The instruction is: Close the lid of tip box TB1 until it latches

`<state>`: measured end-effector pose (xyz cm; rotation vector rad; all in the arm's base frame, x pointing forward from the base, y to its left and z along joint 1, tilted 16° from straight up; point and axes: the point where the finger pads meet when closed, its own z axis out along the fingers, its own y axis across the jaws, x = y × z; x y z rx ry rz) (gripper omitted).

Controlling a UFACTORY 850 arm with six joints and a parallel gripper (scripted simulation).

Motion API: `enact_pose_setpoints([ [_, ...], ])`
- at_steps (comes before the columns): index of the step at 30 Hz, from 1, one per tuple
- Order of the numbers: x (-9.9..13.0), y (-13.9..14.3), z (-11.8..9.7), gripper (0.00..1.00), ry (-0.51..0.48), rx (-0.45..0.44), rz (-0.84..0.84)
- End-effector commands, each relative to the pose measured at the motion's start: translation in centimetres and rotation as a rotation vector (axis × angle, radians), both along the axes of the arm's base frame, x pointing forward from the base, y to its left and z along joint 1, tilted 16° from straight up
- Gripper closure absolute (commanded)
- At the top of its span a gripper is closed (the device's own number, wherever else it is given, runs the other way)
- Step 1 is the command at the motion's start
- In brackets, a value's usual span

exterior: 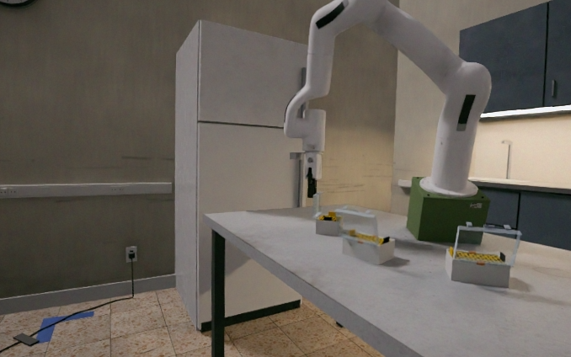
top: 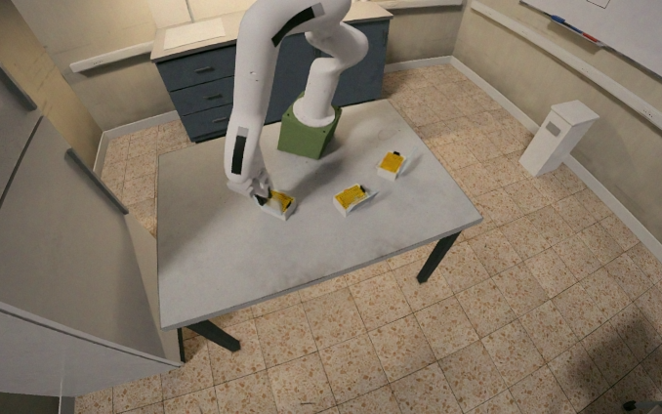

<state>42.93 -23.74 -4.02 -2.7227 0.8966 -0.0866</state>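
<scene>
Three white tip boxes with yellow tips stand flat on the grey bench. One is at the left (top: 278, 203), one in the middle (top: 351, 197) and one at the right (top: 391, 164). In the exterior view they show as the far box (exterior: 328, 223), the middle box (exterior: 367, 246) and the near box (exterior: 477, 265). All three clear lids are raised. My gripper (top: 262, 197) is shut and empty. It points straight down just above the upright lid (exterior: 316, 203) at the outer side of the left box, as the exterior view (exterior: 311, 191) shows. I cannot tell whether it touches the lid.
The arm's green base block (top: 308, 131) stands at the back of the bench. A white fridge (exterior: 239, 155) stands close beside the bench's left edge, near the gripper. The blue drawer cabinet (top: 210, 92) is behind the bench.
</scene>
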Motion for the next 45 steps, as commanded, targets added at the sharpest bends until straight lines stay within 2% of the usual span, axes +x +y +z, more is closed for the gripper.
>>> enact_pose_setpoints([
  [1, -0.3, 0.2, 0.1, 1.00, -0.002, -0.001, 0.000],
  [23, -2.5, 1.7, 0.6, 1.00, -0.002, -0.001, 0.000],
  [45, -2.7, 1.8, 0.6, 1.00, -0.002, -0.001, 0.000],
])
